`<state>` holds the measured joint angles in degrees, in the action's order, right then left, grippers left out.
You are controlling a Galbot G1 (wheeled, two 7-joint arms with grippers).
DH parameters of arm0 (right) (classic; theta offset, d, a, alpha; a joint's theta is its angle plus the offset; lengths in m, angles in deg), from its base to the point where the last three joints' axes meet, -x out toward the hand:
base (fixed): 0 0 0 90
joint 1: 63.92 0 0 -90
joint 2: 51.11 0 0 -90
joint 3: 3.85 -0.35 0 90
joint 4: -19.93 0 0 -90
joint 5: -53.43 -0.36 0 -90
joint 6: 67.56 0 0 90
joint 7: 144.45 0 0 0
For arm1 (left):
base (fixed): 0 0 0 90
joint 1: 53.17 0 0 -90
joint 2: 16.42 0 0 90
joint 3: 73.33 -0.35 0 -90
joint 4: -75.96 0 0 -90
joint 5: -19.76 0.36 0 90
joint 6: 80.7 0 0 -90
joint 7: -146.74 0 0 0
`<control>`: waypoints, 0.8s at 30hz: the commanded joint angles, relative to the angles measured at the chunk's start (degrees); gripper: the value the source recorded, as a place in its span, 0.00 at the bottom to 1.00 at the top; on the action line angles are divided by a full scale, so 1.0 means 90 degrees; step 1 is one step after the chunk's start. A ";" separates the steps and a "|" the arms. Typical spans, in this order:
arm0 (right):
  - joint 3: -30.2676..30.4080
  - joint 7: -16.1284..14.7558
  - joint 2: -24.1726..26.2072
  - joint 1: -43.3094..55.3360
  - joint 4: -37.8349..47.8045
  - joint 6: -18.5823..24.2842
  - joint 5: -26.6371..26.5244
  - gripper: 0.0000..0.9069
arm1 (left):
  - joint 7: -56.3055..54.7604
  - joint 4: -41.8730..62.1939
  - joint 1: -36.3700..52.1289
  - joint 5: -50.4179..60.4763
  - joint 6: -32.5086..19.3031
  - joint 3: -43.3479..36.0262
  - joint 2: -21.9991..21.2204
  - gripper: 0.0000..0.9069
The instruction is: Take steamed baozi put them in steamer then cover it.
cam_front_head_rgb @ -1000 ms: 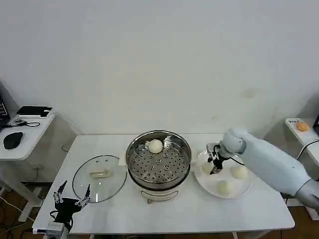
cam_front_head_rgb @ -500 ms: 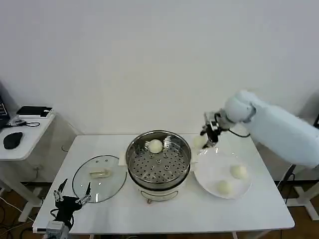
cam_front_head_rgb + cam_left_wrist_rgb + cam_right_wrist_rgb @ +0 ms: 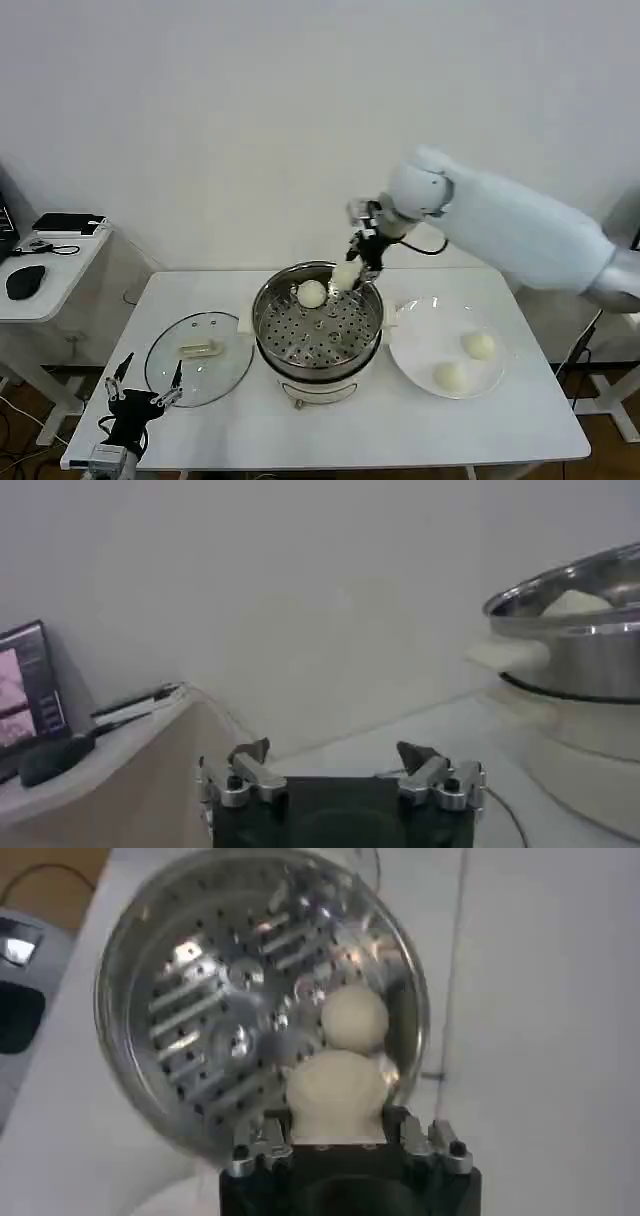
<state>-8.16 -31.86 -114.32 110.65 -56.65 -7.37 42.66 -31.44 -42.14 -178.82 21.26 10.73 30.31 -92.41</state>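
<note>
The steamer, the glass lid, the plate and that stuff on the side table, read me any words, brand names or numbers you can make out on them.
None can be read.
Steamer: no legible marking.
Glass lid: nothing legible on its glass or handle.
White plate: blank.
Screen at the side table's edge: lit, content too blurred to read.
Right gripper, holding a baozi above the steamer: no legible label.
Left gripper, at the table's near left: none.
</note>
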 commanded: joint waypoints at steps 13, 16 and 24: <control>0.0128 0.0072 -0.1764 -0.0722 0.1424 -0.0090 0.0106 0.67 | -0.0036 -0.0160 -0.0056 0.0003 -0.0041 0.0001 -0.0053 1.00; 0.0126 0.0101 -0.1851 -0.0796 0.1480 -0.0085 0.0129 0.67 | -0.0033 -0.0152 -0.0041 -0.0001 -0.0040 -0.0016 -0.0078 1.00; 0.0115 0.0141 -0.2008 -0.0955 0.1703 -0.0030 0.0211 0.67 | -0.0033 -0.0079 -0.0015 -0.0005 -0.0044 -0.0026 -0.0067 1.00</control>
<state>-7.32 -30.65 -130.32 103.16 -43.31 -7.60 44.15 -31.75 -42.71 -178.94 21.21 10.35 30.09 -93.07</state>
